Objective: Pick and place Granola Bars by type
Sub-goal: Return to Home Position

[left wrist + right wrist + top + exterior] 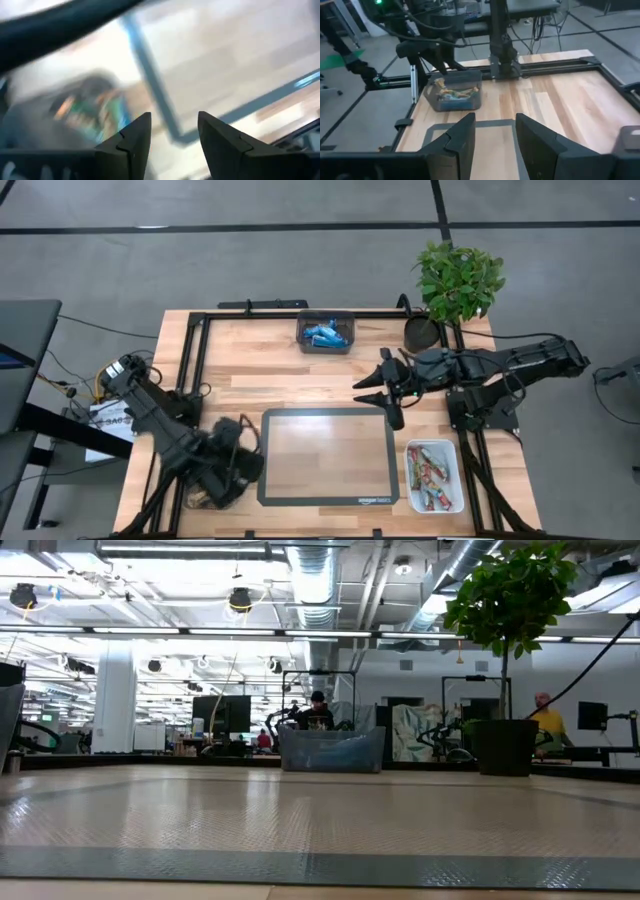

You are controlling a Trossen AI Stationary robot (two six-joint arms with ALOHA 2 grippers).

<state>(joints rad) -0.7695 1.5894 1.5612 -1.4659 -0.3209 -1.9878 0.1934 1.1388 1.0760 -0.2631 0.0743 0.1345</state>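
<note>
High view: Granola Bars [325, 335] binned top centre and lower right, likely light, slick-wrapped, crushable, so pinch across mid-length; left gripper [174, 122] lower left, right gripper [495, 120] mid-right, both spread, empty.

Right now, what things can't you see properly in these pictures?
- High view: the left arm covers the dark bin of yellow-gold bars; only the wrist views show it.
- Left wrist view: all blurred, so what lies past the left gripper is unclear.
- Low view: the wall of the far bin hides its bars.
- High view: wrappers in the white tray are too small to read.
</note>
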